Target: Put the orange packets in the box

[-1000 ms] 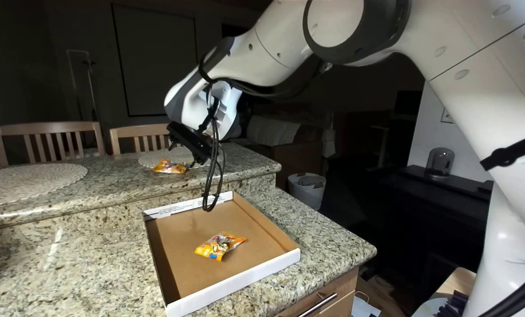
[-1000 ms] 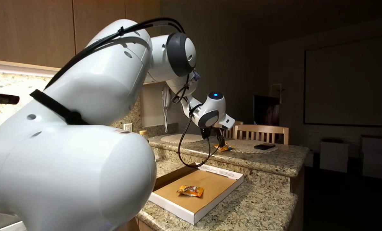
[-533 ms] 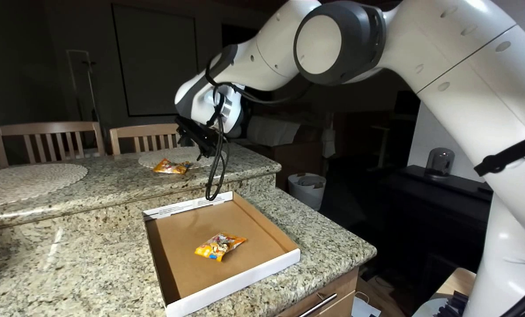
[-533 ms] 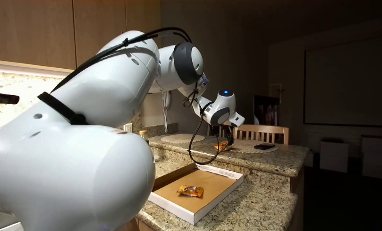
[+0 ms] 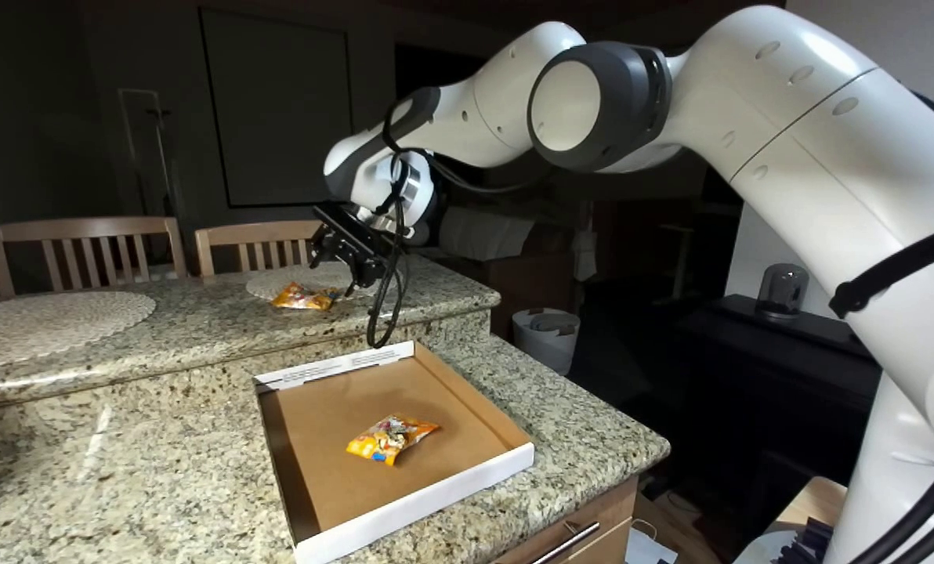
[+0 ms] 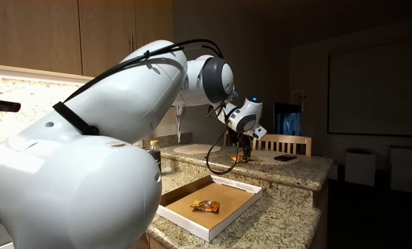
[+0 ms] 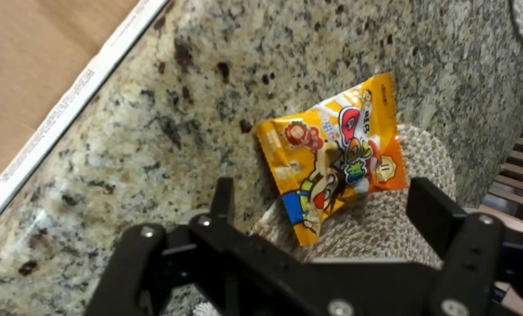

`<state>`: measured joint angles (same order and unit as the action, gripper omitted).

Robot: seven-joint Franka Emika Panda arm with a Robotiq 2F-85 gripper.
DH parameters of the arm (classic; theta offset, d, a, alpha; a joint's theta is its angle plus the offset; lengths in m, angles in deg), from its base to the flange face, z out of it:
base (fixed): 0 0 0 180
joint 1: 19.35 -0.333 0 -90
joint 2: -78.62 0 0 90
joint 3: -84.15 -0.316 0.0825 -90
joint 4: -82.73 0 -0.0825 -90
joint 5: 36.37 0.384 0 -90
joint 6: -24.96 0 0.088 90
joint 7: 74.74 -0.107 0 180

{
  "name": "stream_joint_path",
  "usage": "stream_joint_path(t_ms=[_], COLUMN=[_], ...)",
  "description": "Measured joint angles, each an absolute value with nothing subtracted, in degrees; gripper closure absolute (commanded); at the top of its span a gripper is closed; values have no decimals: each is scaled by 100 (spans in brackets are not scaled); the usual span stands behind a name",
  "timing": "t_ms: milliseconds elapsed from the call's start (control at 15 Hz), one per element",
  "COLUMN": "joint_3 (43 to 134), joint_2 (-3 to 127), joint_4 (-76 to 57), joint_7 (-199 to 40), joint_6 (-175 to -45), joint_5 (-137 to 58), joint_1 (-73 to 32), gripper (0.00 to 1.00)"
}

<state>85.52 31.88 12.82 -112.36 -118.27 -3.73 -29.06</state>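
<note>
Orange packet (image 7: 331,162) partly on placemat (image 7: 424,162), phone (image 6: 285,157) at opposite edge, chairs (image 5: 83,227) behind

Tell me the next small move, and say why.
I'd probably ease the gripper down toward the orange packet on the raised counter. The jaws stand open and empty, the wrist view shows that packet roughly lined up with their gap, and a second packet already lies in the box.
</note>
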Motion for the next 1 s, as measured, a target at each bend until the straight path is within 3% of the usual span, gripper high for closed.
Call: stream_joint_path(t_ms=[333,1000], joint_3=[8520,8533], joint_2=[2930,2236], joint_4=[1889,2913], joint_7=[-12100,-13669], joint_6=[-10791,-10734], joint_5=[-864,-1373], joint_1=[-2813,-2811], gripper=[0,0])
